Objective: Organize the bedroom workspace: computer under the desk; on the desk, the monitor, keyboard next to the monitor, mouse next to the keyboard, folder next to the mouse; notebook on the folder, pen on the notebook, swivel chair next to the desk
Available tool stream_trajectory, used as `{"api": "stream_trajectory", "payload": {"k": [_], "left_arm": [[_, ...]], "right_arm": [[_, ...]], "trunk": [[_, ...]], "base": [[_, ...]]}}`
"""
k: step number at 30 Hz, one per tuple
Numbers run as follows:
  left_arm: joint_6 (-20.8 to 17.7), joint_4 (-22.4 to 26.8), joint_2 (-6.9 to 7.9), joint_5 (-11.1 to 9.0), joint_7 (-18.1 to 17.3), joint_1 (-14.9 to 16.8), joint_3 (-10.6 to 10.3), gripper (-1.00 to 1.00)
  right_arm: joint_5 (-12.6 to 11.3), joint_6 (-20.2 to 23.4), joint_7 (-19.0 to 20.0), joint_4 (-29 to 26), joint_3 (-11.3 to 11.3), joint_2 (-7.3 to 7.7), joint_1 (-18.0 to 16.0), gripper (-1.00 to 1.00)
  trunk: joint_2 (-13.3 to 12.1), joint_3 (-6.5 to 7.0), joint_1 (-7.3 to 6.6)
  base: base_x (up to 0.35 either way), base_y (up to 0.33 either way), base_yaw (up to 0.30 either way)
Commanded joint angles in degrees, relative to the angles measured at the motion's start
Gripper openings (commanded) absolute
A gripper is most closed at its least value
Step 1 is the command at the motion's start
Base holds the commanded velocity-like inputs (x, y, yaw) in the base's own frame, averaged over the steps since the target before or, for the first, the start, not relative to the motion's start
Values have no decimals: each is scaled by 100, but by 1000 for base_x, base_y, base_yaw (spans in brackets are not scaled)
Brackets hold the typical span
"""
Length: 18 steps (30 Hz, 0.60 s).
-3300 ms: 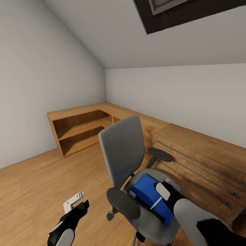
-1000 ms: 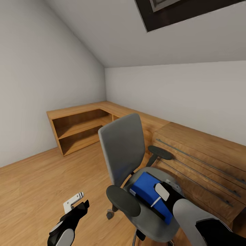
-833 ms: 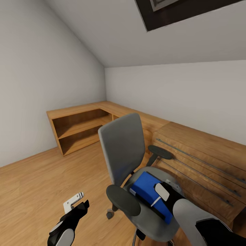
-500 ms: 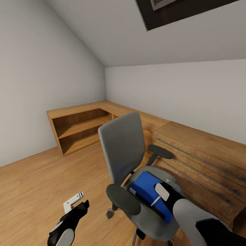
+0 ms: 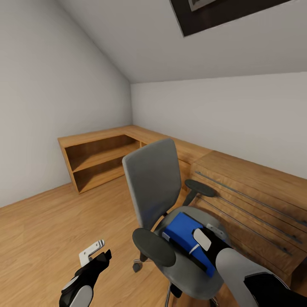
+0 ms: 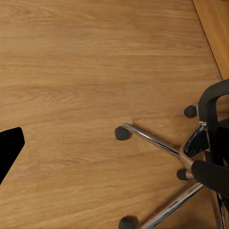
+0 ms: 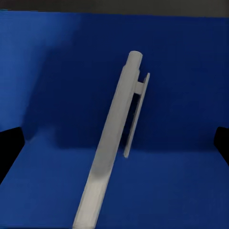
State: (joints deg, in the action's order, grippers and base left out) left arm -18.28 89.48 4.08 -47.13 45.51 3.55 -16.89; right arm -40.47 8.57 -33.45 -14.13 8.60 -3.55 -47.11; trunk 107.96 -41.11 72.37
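Grey upholstery covered the swivel chair [image 5: 152,186], which had a tall back, black padded armrests and a chrome star base on casters; it stood on the wooden floor [image 5: 38,238] just beside a wooden cabinet [image 5: 251,200] with long metal bar handles. Beyond it, a low wooden shelf unit [image 5: 96,160] ran into the corner under the sloped ceiling. On the seat lay the bright blue folder [image 5: 184,232], flat, with a black spine edge. A thin white pen [image 7: 112,152] with a clip lay across the folder's blue surface, close under the right gripper [image 5: 200,243], whose dark fingers showed wide apart at either edge of the right wrist view, with the pen between them and not clamped. The left gripper [image 5: 96,256] hung over bare floor near the chair's base; one dark finger [image 6: 9,150] showed in its wrist view, and I could not tell how far those fingers were spread. No writing or labels could be read anywhere.
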Motion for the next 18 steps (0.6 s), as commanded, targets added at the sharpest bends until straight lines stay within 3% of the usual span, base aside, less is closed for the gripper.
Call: {"api": "stream_trajectory", "payload": {"k": [1, 13, 14, 18], "left_arm": [[-17, 8, 5, -24, 41, 5, -10, 100], [-17, 8, 5, -25, 38, 5, -7, 100], [-17, 8, 5, -25, 38, 5, -7, 100], [-17, 8, 5, -25, 39, 4, -9, 100]], "right_arm": [[-48, 48, -39, -10, 28, 4, 0, 100], [-48, 49, -73, -19, 29, 4, 0, 100], [-48, 49, -86, -19, 30, 4, 0, -100], [-48, 48, -104, -26, 35, -2, 0, -100]], "trunk": [[3, -6, 0], [3, -6, 0], [3, -6, 0], [3, -6, 0]], "base": [[0, 0, 0], [0, 0, 0], [0, 0, 0], [0, 0, 0]]}}
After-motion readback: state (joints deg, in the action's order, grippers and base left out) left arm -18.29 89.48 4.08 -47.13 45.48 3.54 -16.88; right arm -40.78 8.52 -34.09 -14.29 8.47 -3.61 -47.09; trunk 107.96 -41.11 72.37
